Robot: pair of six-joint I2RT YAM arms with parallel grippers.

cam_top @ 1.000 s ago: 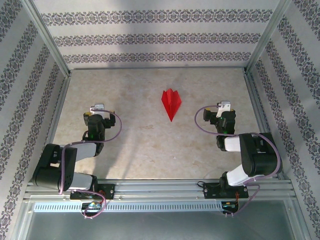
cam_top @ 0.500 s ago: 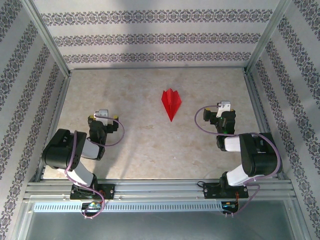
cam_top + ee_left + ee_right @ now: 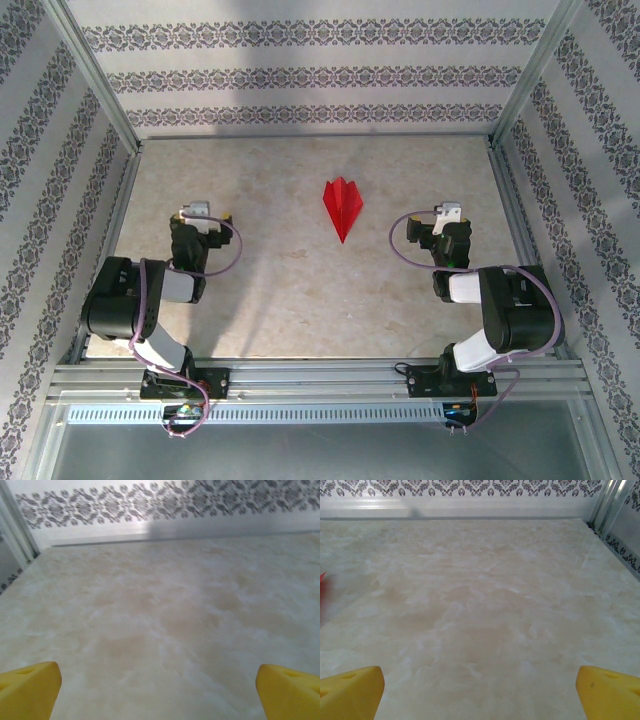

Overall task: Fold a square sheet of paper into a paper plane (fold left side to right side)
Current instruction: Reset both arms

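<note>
The paper plane (image 3: 342,208) sits exactly where it was a second ago, a red folded dart lying flat on the marble-look surface (image 3: 300,300), nose pointing toward the arm bases, roughly mid-surface between the two arms. Nothing is touching it.

The left arm has moved: its elbow, slumped low and to the left a second ago, has swung upright. The left tool (image 3: 200,215) dipped toward the bases half a second ago and has now pushed back out, well left of the plane. From its wrist camera the left tool (image 3: 160,692) is spread wide, with bare surface between the yellow fingertips (image 3: 30,690).

The right arm hasn't budged. The right tool (image 3: 443,225) holds its spot right of the plane, and the wrist view shows it (image 3: 480,692) spread wide too, gripping nothing. A red sliver of the plane (image 3: 321,595) peeks in at that view's left edge.
</note>
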